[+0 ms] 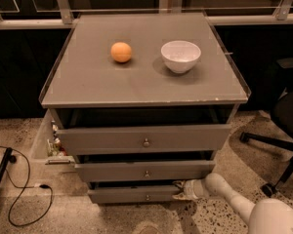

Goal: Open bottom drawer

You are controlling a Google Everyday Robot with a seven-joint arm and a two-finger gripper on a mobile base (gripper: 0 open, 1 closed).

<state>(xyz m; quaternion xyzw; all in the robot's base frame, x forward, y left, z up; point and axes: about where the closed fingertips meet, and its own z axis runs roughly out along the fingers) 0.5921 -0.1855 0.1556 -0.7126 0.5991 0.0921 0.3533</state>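
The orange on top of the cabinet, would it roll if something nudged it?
Probably: the orange looks round and sits loose on the flat cabinet top, so a nudge would likely roll it. It seems small, so probably light. The pincer is low, at the bottom drawer, far from the orange.

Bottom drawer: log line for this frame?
target: bottom drawer | gripper: at its front, right of knob | cabinet top: orange, white bowl

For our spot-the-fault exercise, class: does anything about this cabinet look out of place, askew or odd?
The top drawer, middle drawer and bottom drawer all stand ajar, the top one furthest out. The gripper sits at the bottom drawer's right end, away from its knob. Nothing looks spilled or broken.
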